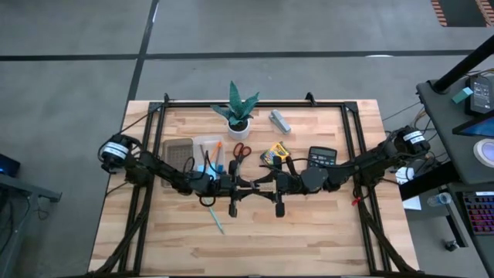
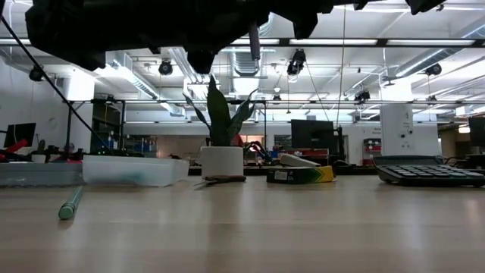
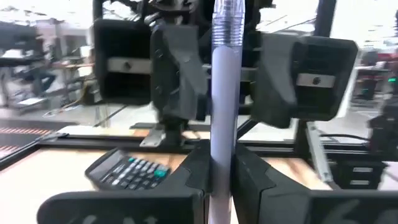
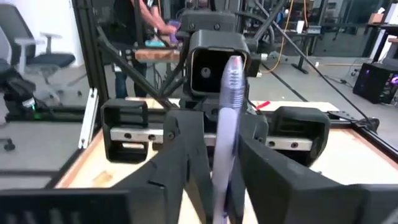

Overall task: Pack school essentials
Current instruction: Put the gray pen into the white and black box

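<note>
Left wrist view: a clear pen (image 3: 222, 106) stands upright, pinched between the left gripper (image 3: 217, 177) fingers above the table (image 1: 309, 239) centre. The right gripper (image 4: 214, 171) fingers are opening around it. They should be clear of it before the left gripper withdraws.

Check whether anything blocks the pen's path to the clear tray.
No object visibly does. The pen is held mid-table by the left gripper; the clear tray lies just beyond the left arm.
</note>
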### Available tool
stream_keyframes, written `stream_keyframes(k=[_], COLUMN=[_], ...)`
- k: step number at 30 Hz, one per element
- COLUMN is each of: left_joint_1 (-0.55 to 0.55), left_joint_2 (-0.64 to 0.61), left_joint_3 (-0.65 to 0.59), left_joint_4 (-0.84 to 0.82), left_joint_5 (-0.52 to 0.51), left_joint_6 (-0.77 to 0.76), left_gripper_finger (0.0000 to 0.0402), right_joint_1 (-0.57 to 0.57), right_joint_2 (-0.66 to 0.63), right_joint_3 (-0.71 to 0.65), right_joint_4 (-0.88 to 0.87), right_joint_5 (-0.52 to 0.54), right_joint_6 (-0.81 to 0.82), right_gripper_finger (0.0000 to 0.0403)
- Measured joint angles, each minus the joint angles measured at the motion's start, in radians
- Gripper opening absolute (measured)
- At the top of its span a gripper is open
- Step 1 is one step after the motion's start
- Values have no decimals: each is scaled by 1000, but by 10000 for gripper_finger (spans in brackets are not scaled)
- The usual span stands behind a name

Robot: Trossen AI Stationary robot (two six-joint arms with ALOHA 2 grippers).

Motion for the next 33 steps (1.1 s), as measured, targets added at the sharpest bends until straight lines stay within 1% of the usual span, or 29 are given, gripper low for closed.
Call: stream_keyframes(k=[2, 5, 9, 12, 14, 16, 18, 20, 23, 28, 33], left_joint_1=[1, 16, 45, 82, 117, 157, 198, 235, 292, 376, 433], left_joint_2=[-11, -63, -178, -277, -335, -382, -417, -435, -436, -364, -245], left_joint_3=[0, -1, -1, 1, 4, 8, 16, 40, 104, 217, 301], left_joint_4=[-52, -214, -527, -816, -1030, -1206, -1346, -1471, -1665, -1933, -2102], left_joint_5=[-43, -110, -199, -281, -304, -305, -306, -299, -247, -191, -138], left_joint_6=[-27, -92, -203, -329, -431, -536, -614, -662, -705, -731, -730], left_gripper_finger=[18, 18, 18, 18, 18, 18, 18, 18, 18, 18, 18], right_joint_1=[-3, -4, -4, -4, -4, -4, -4, -5, -13, -27, -37], right_joint_2=[-23, -86, -187, -253, -284, -308, -321, -334, -355, -367, -367], right_joint_3=[-1, -1, -1, -1, -5, -11, -13, -13, -13, -16, -18], right_joint_4=[-46, -162, -360, -473, -507, -525, -527, -528, -533, -577, -645], right_joint_5=[4, 48, 139, 198, 221, 236, 237, 238, 241, 268, 268], right_joint_6=[-8, 4, 44, 63, 63, 57, 31, -5, -37, -55, -56], right_gripper_finger=[162, 184, 199, 200, 198, 195, 193, 192, 192, 192, 192])
